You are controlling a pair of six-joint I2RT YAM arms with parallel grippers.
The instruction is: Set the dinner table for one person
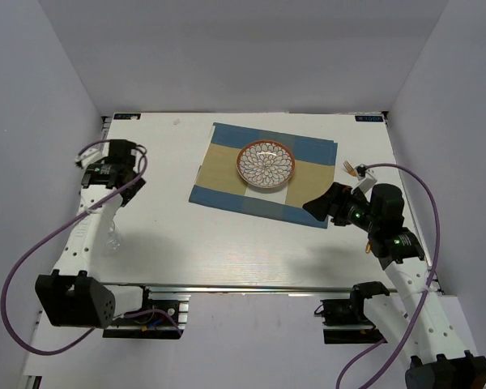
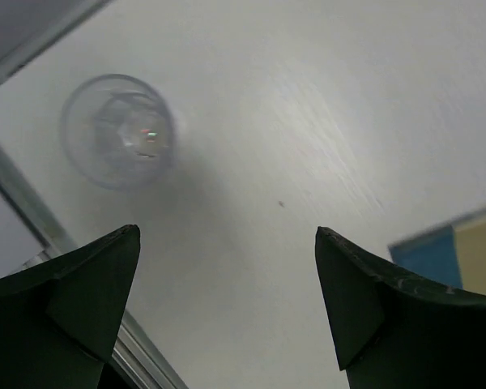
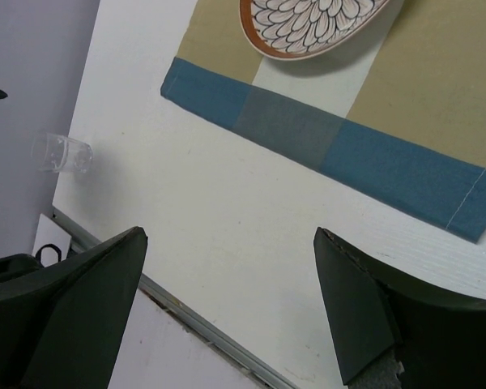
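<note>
The dinner table (image 1: 227,235) is a white flat top with a metal rail (image 1: 251,288) along its near edge. A blue-and-tan placemat (image 1: 227,174) lies at the middle back, with a flower-patterned plate (image 1: 265,164) on it. A clear glass (image 1: 112,237) stands at the near left; it also shows in the left wrist view (image 2: 120,130) and the right wrist view (image 3: 62,152). My left gripper (image 1: 120,172) hovers open and empty above the table's left side (image 2: 227,230). My right gripper (image 1: 317,207) is open and empty (image 3: 231,231), just off the placemat's near right corner.
The tip of a fork (image 1: 352,168) shows on the table behind my right arm. Grey walls close in the table at the left, back and right. Purple cables loop off both arms. The placemat's edge (image 3: 405,174) and the plate (image 3: 308,24) lie ahead of my right gripper.
</note>
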